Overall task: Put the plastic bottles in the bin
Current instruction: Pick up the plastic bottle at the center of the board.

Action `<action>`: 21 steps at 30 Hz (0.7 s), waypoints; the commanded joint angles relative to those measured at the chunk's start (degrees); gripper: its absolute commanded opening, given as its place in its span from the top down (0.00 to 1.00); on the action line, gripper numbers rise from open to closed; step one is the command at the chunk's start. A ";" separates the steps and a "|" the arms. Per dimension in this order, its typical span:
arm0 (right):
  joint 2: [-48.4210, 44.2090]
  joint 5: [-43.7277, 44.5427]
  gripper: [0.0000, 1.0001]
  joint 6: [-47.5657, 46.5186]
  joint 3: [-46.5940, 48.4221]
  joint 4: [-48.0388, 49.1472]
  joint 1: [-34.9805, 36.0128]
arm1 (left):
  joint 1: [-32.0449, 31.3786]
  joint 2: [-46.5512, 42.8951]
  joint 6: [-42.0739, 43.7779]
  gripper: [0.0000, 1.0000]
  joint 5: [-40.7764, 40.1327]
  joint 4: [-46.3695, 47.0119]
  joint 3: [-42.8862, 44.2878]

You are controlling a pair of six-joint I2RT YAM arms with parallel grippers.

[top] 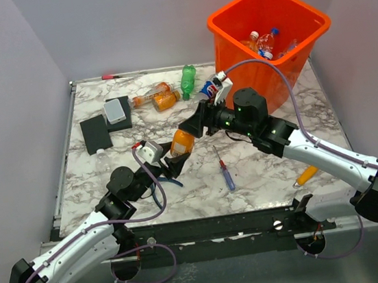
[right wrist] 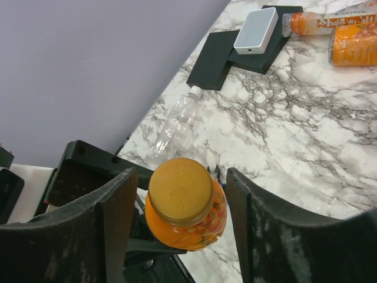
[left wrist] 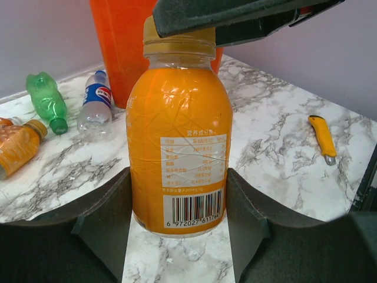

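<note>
Centrally in the overhead view, the orange bottle [top: 183, 142] sits between the two arms, tipped a little. It is well short of the bin [top: 271, 79] at upper right, where a few bottles [top: 266, 41] already lie. The left gripper [top: 175, 154] reaches up from lower left, its forearm well above the table [top: 262, 174]. The right gripper [top: 192, 123] comes in from the right, elbow bent and wrist turned toward the bottle's top. A green bottle [top: 188, 81] and a cola bottle [top: 207, 89] lie loose near the bin's foot, and a screwdriver [top: 226, 171] lies below centre.

From the left wrist, the orange bottle fills the middle of the frame, upright to the camera. Its lower body is pinched between the left fingers [left wrist: 106, 227], which stand roughly half apart and press its sides. It looks empty, so probably light for its size. The wall seems stiff enough, but the shrink label is smooth and may slip. The shoulder under the cap would give a better ledge than the belly.

From the right wrist, the view looks down on the cap [right wrist: 179, 190] at lower centre. The right fingers [right wrist: 118, 218] stand either side of it with a sliver of gap on each, gripping nothing yet. A clear bottle [right wrist: 177, 121] lies on the marble above it.
</note>
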 commanded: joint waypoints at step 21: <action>-0.68 2.06 0.99 -2.60 3.92 -15.04 0.66 | 0.07 8.56 -4.33 0.01 5.54 -0.57 6.71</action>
